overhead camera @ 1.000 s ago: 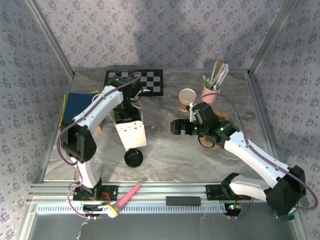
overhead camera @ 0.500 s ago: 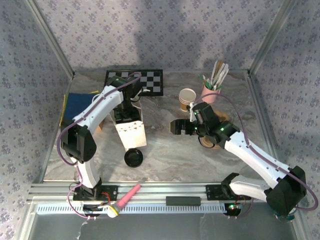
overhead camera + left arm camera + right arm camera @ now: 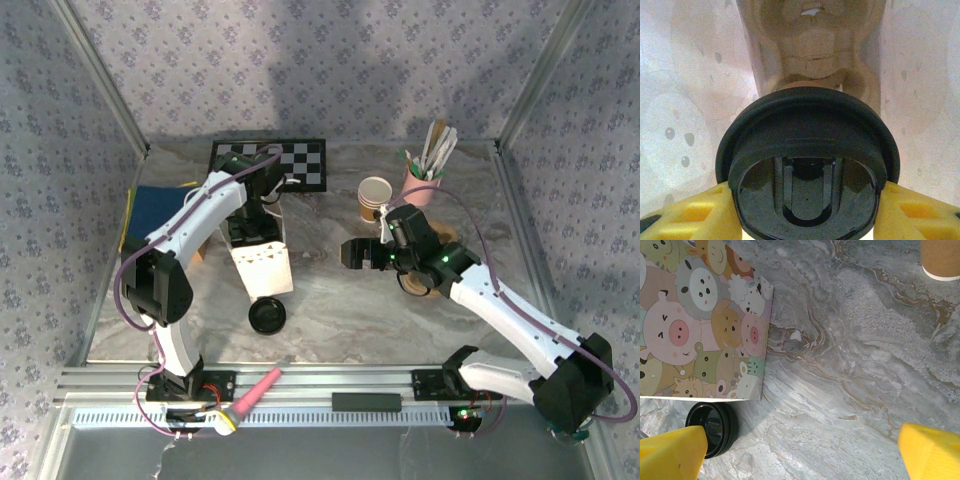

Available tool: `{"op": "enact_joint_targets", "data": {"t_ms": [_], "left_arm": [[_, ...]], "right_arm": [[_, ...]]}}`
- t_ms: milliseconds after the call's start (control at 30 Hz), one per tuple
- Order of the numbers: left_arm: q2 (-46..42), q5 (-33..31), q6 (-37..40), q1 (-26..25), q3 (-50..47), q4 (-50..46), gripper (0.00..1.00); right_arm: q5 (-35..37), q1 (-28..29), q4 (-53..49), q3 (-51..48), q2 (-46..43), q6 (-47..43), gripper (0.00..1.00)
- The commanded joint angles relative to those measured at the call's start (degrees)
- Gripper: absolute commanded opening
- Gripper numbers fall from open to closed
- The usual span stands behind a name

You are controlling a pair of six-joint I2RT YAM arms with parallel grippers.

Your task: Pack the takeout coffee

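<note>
I see my left arm reaching forward, wrist dipped into the paper bag (image 3: pixel 265 268). The left gripper (image 3: pixel 805 215) clamps the takeout coffee (image 3: pixel 807 165) inside the bag, lid toward the camera. My right arm stretches leftward, and the right gripper (image 3: pixel 800 450) is spread wide above the table (image 3: pixel 850 340), near a loose black lid (image 3: pixel 267 316).

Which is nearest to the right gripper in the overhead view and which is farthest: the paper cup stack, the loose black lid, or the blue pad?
1. paper cup stack, just behind the right gripper, slightly to its right.
2. black lid, toward the front left.
3. blue pad, at the table's far left edge.
</note>
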Motion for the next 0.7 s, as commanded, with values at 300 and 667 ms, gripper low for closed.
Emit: {"op": "enact_joint_targets", "data": {"t_ms": [300, 667], "left_arm": [[-1.19, -0.49, 0.8, 0.61, -0.04, -0.54, 0.49], [-1.53, 0.11, 1.07, 0.6, -0.12, 0.01, 0.49]], "right_arm": [[0.23, -0.21, -0.65, -0.17, -0.88, 0.83, 1.0], [0.14, -0.18, -0.64, -0.3, -0.67, 0.85, 1.0]]}}
